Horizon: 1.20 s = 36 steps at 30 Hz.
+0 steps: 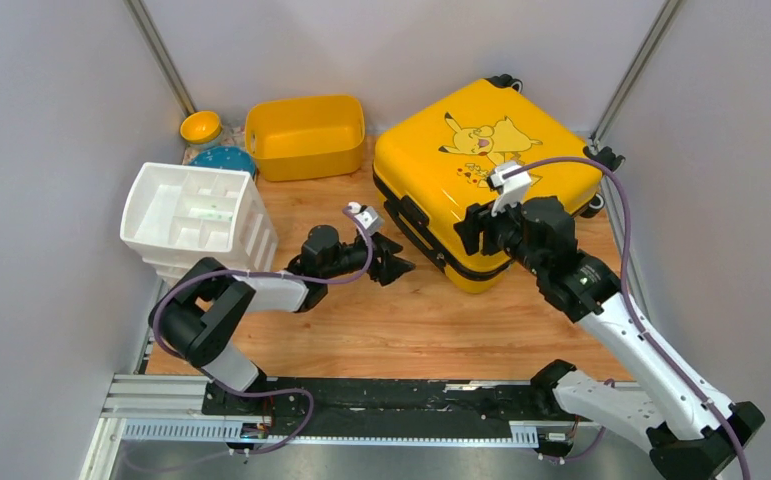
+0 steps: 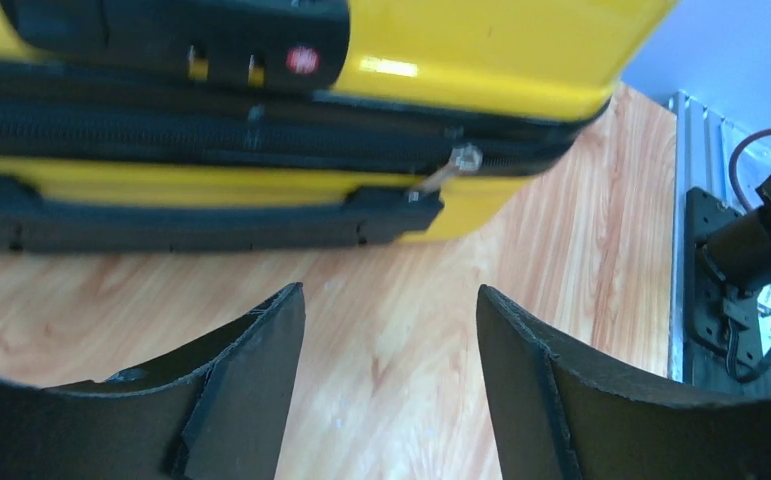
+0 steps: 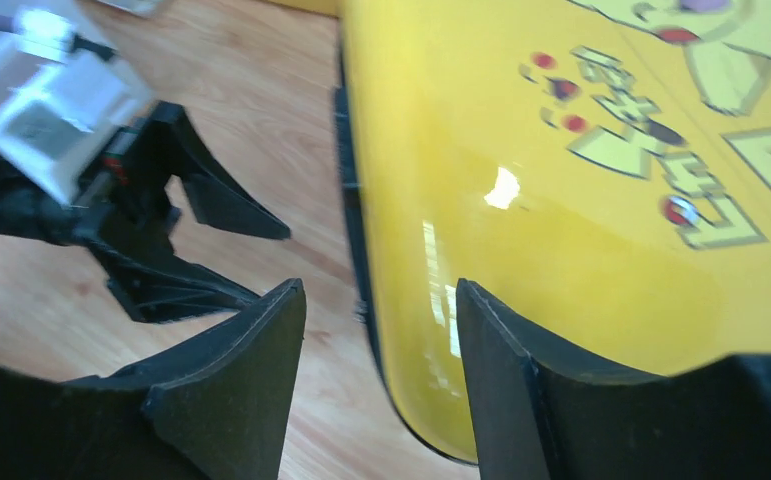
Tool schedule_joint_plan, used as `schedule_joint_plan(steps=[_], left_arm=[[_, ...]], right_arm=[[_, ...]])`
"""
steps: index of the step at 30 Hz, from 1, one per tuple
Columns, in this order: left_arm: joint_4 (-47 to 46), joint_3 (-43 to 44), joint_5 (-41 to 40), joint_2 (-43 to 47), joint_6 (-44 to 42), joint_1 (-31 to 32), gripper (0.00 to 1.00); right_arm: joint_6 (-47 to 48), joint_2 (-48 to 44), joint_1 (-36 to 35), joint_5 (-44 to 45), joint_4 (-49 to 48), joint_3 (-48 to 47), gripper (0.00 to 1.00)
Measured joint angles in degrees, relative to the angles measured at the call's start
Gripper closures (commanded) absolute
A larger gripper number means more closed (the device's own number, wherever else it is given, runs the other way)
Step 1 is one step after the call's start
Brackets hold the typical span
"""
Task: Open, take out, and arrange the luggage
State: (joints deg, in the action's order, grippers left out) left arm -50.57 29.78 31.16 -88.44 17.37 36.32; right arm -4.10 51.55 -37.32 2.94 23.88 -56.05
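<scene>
Shut Pikachu suitcase, zipper pull facing your left fingers, apart and empty at its eight o'clock, your right fingers apart at its six o'clock edge

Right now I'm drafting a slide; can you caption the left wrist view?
Open left gripper hovers over the wooden table, facing the zipper pull of the closed yellow suitcase.

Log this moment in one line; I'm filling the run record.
luggage: shut | left claw: open, facing zipper pull | right claw: open, over luggage edge
</scene>
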Motion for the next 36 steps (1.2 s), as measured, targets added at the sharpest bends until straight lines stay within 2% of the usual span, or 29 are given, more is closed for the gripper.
schedule_joint_plan(steps=[7, 12, 21, 29, 35, 36], left_arm=[[-4.6, 7.0, -1.0, -7.0, -1.5, 3.5, 0.37], [-7.2, 8.3, -2.8, -10.8, -3.8, 7.0, 0.39], [-10.4, 9.3, -6.9, -14.5, -7.6, 11.0, 0.44], [-12.2, 9.7, -14.1, -15.4, -10.8, 13.7, 0.54], [-12.8, 9.9, -19.5, -15.9, -13.7, 15.3, 0.72], [-12.8, 9.9, -20.2, -15.9, -14.1, 15.5, 0.80]], right_arm=[[1.3, 2.6, 7.5, -0.3, 9.9, -2.6, 0.40], [1.5, 2.6, 11.0, -0.5, 11.2, -3.0, 0.40], [2.0, 2.7, 12.7, -0.7, 11.3, -2.9, 0.41], [2.0, 2.7, 12.8, -0.9, 11.2, -2.8, 0.42], [2.0, 2.7, 13.1, -1.1, 11.2, -2.8, 0.43], [2.0, 2.7, 13.1, -1.1, 11.1, -2.7, 0.44]])
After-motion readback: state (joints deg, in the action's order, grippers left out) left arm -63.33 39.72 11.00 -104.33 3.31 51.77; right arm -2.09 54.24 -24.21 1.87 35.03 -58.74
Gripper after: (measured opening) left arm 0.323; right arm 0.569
